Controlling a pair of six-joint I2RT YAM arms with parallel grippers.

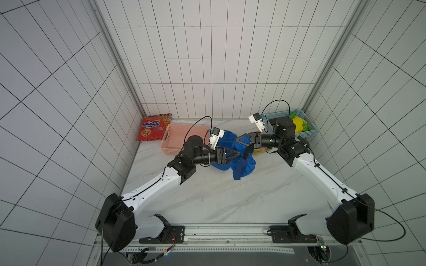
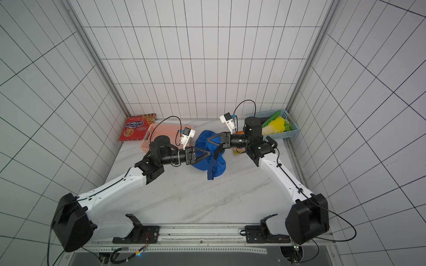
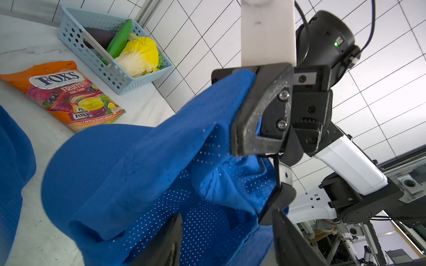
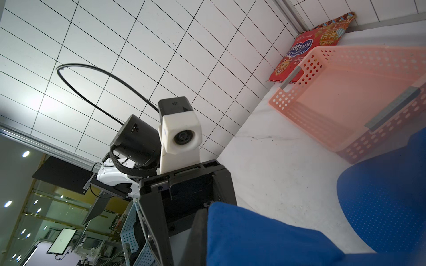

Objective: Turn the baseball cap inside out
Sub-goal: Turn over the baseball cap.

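Cap, blue, mesh-panelled: held up in the air above the mid-rear of the surface, between the two baskets. It is bunched and wholly lifted off the surface where the two arms meet, and it shows in both top views and in the left wrist view. Right end effector: closed, pinching a fold of the cap. Left end effector: jaws apart, with cap mesh lying between them and no pinch visible. Pink basket: rear left, near the cap. Red packet: in the rear left corner, just beside the pink basket and against the wall. Blue basket: in the rear right corner, holding a yellow cabbage and a green vegetable. Orange candy bag: flat on the surface, near the blue basket.
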